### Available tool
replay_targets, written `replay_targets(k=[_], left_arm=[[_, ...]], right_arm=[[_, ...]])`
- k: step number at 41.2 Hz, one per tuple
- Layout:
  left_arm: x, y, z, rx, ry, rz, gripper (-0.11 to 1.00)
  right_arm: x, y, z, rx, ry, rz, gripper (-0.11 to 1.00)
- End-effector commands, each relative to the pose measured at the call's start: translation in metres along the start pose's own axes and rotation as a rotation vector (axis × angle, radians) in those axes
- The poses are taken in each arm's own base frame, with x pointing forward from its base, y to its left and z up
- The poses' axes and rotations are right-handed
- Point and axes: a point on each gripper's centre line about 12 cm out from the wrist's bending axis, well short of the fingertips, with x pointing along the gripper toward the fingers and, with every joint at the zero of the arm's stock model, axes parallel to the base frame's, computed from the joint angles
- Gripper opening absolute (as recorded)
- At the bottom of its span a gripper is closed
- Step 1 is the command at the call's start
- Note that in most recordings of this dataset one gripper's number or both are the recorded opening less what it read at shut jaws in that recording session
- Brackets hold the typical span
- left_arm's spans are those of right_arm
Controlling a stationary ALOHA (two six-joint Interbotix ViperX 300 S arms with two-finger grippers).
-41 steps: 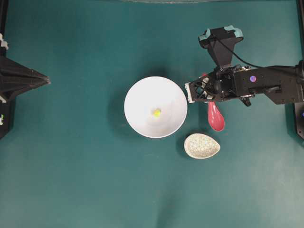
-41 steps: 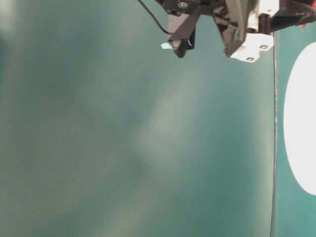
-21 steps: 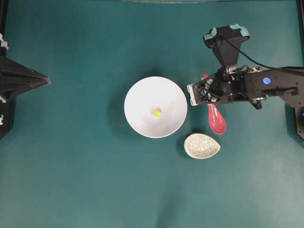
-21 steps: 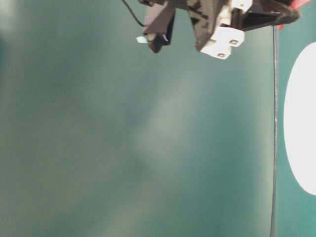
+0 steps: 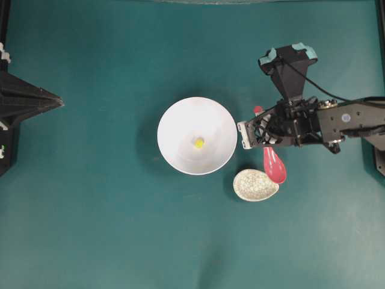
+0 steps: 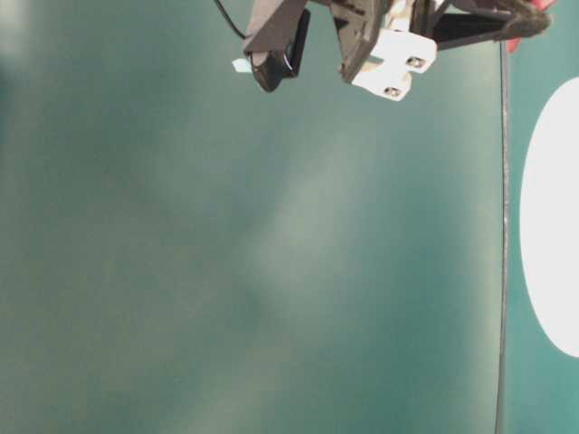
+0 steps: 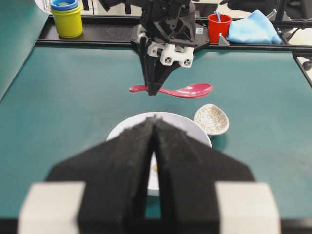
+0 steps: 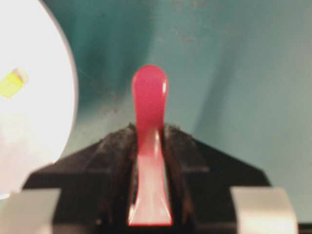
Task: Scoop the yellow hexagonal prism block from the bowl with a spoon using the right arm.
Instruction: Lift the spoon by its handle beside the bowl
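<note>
Between the closed fingers (image 8: 114,161) of the right gripper (image 8: 148,165) sat only the spoon (image 8: 149,141) handle — its scoop could twist before reaching the bowl (image 5: 174,117) beside them — the left gripper (image 7: 153,161) was shut on nothing

Probably a robotics lab: a teal-covered bench (image 7: 58,97) with black railing (image 7: 97,36), and stacked cups (image 7: 67,18) behind it.

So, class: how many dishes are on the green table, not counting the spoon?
2. The white bowl sits mid-table with the yellow block inside. The speckled spoon rest lies beside it, near the red spoon. None seems hidden.
</note>
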Motion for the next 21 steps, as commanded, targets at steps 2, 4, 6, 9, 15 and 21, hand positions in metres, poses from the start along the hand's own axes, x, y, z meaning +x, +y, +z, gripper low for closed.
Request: replay_targets(k=[2,4,6,9,15,21], left_arm=[[0.002,0.001,0.012,0.002,-0.029,0.002,0.03],[0.002,0.001,0.012,0.003,-0.029,0.002,0.03],[0.002,0.001,0.012,0.002,-0.029,0.002,0.03],[0.001,0.001,0.012,0.002,-0.029,0.002,0.03],[0.001,0.001,0.012,0.002,-0.031,0.002,0.03],[0.001,0.001,0.012,0.002,-0.031,0.002,0.03]], right_arm=[[-0.01,0.006,0.0,0.006,-0.021,0.04,0.24],[-0.01,0.007,-0.001,0.017,-0.025,0.041,0.24],[-0.01,0.007,-0.004,0.031,-0.03,0.043,0.24],[-0.011,0.009,-0.005,0.042,-0.038,0.046,0.24],[-0.01,0.011,-0.011,0.053,-0.046,0.051,0.24],[-0.006,0.012,-0.02,0.056,-0.04,0.031,0.24]])
